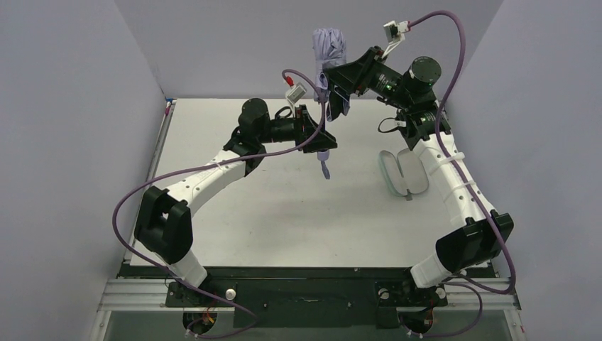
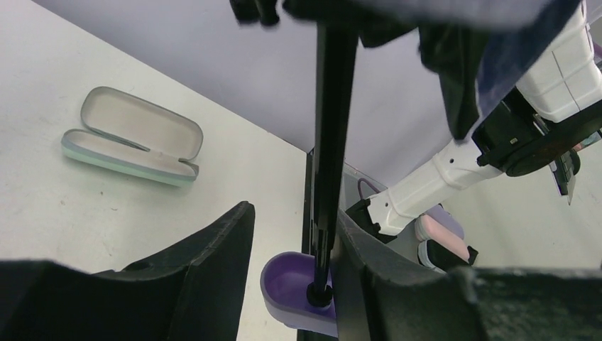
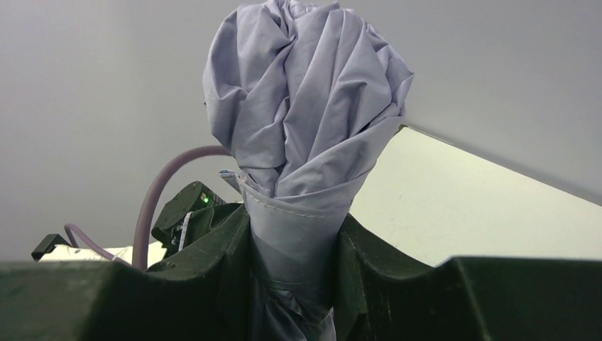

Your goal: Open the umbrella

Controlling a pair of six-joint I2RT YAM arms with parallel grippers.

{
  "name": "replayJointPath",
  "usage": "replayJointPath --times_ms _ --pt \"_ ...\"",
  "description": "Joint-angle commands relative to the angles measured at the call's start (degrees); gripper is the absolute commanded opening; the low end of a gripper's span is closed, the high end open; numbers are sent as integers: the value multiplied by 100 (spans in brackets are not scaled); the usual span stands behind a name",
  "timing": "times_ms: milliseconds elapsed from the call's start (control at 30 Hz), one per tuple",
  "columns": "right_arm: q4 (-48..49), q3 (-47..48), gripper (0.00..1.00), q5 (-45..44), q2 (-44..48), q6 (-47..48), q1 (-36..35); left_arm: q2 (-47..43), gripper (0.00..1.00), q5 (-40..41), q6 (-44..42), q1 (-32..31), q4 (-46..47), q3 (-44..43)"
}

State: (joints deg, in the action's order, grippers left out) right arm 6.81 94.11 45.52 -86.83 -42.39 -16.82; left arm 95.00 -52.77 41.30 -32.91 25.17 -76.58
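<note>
The umbrella [image 1: 330, 50] hangs upright above the back of the table, its pale lavender fabric [image 3: 305, 121] still bunched and folded. My right gripper [image 1: 334, 78] [image 3: 294, 220] is shut on the lower part of that fabric bundle. The thin black shaft [image 2: 334, 142] runs down to the small lavender handle [image 2: 294, 288] [image 1: 325, 158]. My left gripper [image 1: 323, 138] [image 2: 292, 213] straddles the shaft just above the handle. The shaft lies against one finger [image 2: 383, 284]; the other finger [image 2: 206, 263] stands apart from it, so the jaws are open.
An open mint-edged glasses case [image 1: 403, 172] [image 2: 131, 138] lies on the white table [image 1: 284, 213] to the right of centre. Grey walls close in on the table's left, back and right. Pink and lavender cases [image 2: 444, 238] show near the right arm.
</note>
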Motion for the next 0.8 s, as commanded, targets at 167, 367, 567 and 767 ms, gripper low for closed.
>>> replayJointPath --times_ms 167,367,567,767 --pt "1003 1209 0 -407 -247 -299 313 -69 41 -311 -474 -84 -12 463" --pt "975 1524 0 -717 -371 -313 516 33 41 -387 -876 -158 -340 616" --pt "899 1901 0 -1035 -471 -296 798 98 37 -448 -1265 -330 -684 893" --pt "875 1985 0 -1339 -450 -245 979 198 34 -425 -1438 -387 -819 1132"
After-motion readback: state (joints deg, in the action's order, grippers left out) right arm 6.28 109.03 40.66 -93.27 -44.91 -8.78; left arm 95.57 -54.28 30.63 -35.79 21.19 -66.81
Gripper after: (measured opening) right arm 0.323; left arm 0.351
